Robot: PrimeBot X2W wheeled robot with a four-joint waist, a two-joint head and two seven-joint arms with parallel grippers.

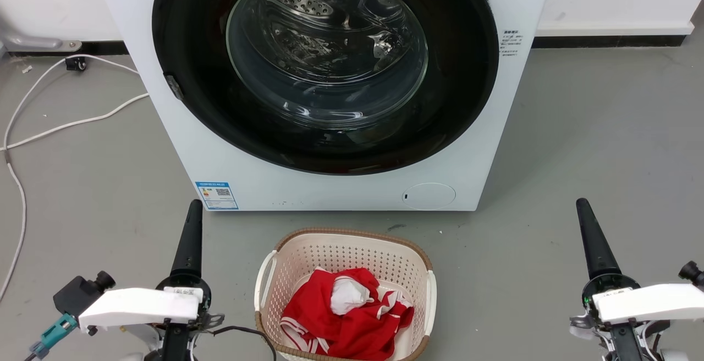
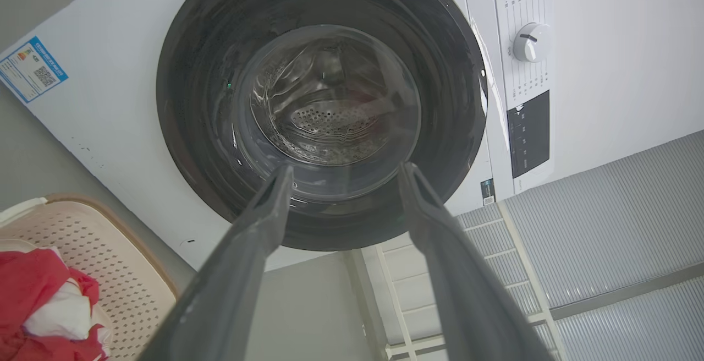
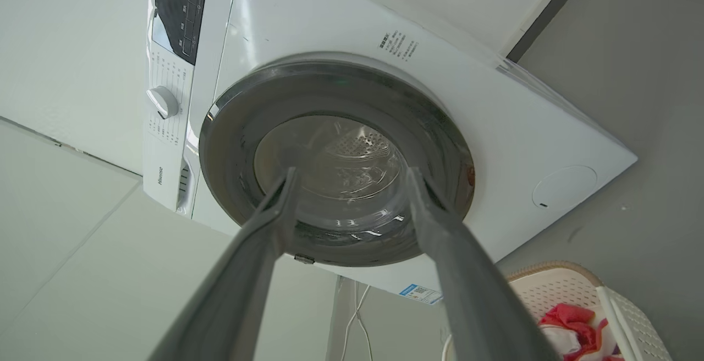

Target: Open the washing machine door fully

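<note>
Grey floor (image 1: 577, 146) separates washing machine door (image 1: 325, 66) from left hand (image 1: 193, 209), right hand (image 1: 582, 207).

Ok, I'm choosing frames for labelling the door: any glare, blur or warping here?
Head view: sharp, evenly lit, bright reflections streak the door. Left wrist view: wide-angle tilt, left hand soft up close, door clear. Right wrist view: door's black ring washed grey by glare, right hand blurred.

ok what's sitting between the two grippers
In the head view, a beige laundry basket of red and white clothes sits between the left gripper and right gripper.
</note>
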